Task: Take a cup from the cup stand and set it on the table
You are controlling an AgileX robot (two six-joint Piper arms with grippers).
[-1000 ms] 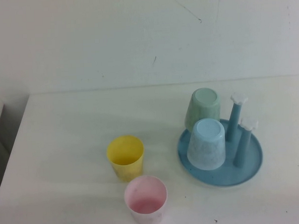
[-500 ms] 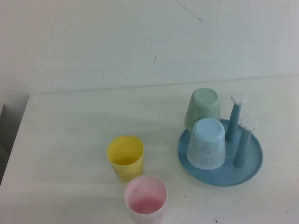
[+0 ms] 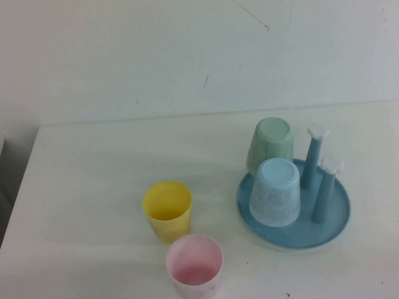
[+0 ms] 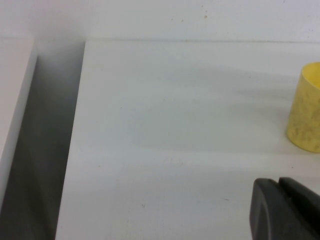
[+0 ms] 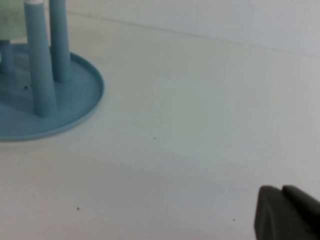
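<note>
Upright on the table [image 3: 88,167], the cup [image 3: 195,267] stands apart from both grippers, whose jaws are shut on nothing.

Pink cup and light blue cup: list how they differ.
The pink cup stands mouth-up on the table; the light blue cup sits upside down on the cup stand. Pink is near the front edge, blue to the right. Both are speckled, tapered tumblers. Neither the left pincer nor the right pincer is near them.

White table [image 3: 88,167] bearing cup [image 3: 195,267], yellow cup [image 3: 168,210], cup stand [image 3: 335,223], seemingly all upright.
</note>
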